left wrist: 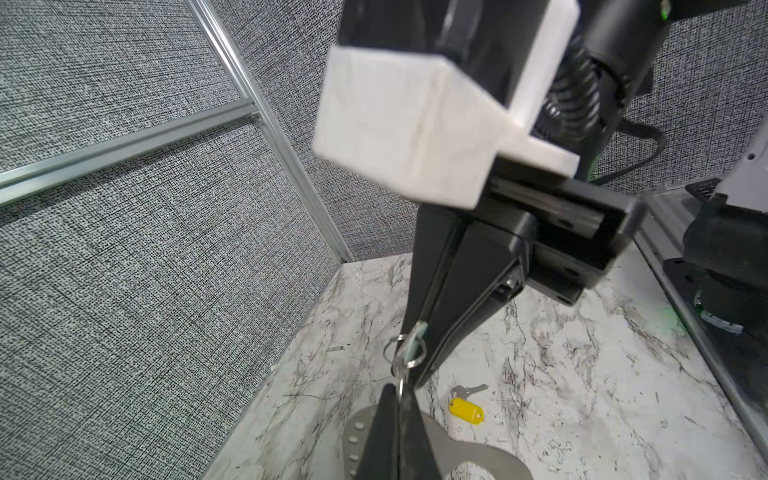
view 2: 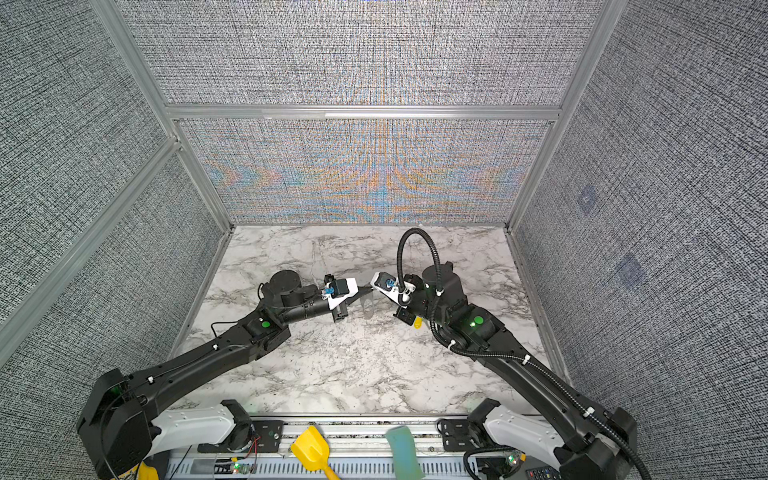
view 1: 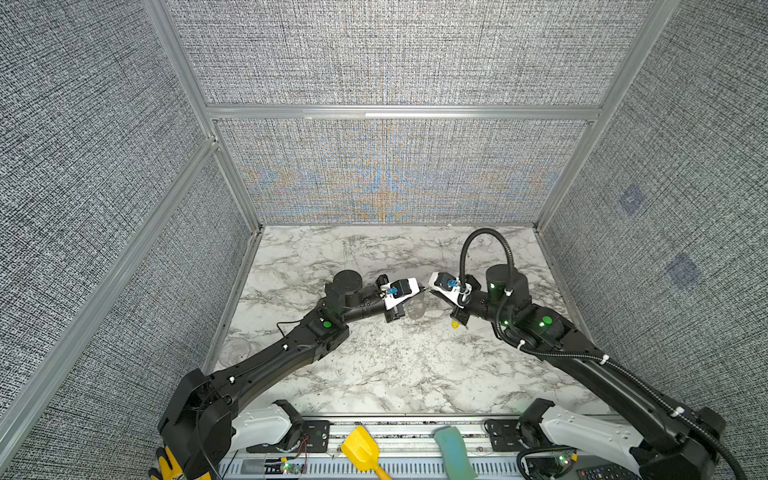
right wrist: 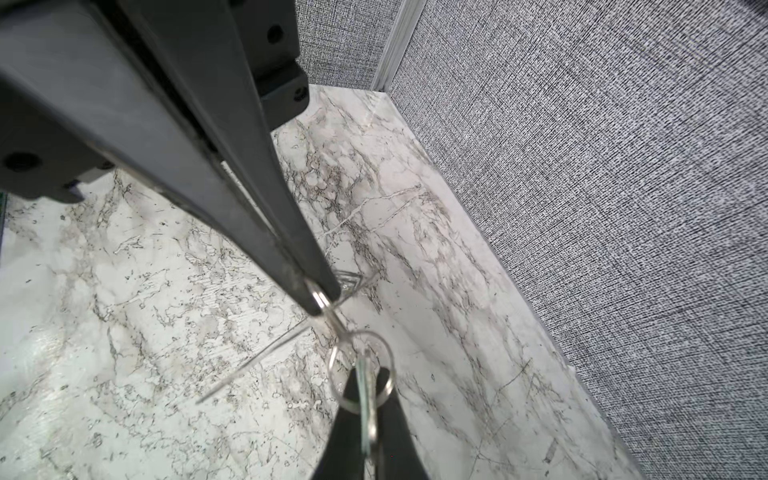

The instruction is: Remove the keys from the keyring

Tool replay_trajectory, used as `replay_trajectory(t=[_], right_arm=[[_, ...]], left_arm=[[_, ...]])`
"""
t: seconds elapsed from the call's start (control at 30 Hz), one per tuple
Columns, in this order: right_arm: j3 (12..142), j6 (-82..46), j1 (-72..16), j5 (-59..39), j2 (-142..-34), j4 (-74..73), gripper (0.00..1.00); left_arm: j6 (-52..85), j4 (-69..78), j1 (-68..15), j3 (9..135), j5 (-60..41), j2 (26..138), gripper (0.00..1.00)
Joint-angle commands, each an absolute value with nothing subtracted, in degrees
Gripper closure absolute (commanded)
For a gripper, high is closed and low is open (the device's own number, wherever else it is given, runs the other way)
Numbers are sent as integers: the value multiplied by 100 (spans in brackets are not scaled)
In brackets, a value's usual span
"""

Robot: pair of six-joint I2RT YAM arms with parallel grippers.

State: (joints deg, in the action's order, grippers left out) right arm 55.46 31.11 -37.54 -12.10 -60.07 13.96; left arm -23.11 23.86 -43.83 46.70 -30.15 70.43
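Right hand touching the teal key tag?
Touching. The right wrist view shows the right hand shut on the teal tag, which is pinched between its fingers.

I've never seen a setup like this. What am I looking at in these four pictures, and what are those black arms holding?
Two black robot arms work over a marble table inside a grey-walled booth. Two pictures look down from above, through a pair of side-by-side cameras; the other two come from a camera on each arm's wrist. Each arm ends in two pinching fingers. The left fingers are shut on a small metal ring; the right fingers are shut on a pale teal key tag, threaded on a larger ring. A grey plate with holes is close by the left fingers. A yellow-tagged key lies loose on the table.
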Motion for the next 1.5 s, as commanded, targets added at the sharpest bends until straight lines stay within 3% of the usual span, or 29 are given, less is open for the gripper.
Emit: replay_trajectory(t=[0.0,0.83,1.47], right_arm=[[5655,3291,-3752,-1143,-6017,1629,100],[5731,4024,-3688,-972,-6179,1908,100],[5819,4507,-3535,-1159,-6188,1732,100]], left_arm=[[-2382,2310,-4386,4696,-3139,7018,100],[-1232,2682,-4087,4884,-4769,7312,100],[-1051,2689,-4051,4962,-5040,7445,100]])
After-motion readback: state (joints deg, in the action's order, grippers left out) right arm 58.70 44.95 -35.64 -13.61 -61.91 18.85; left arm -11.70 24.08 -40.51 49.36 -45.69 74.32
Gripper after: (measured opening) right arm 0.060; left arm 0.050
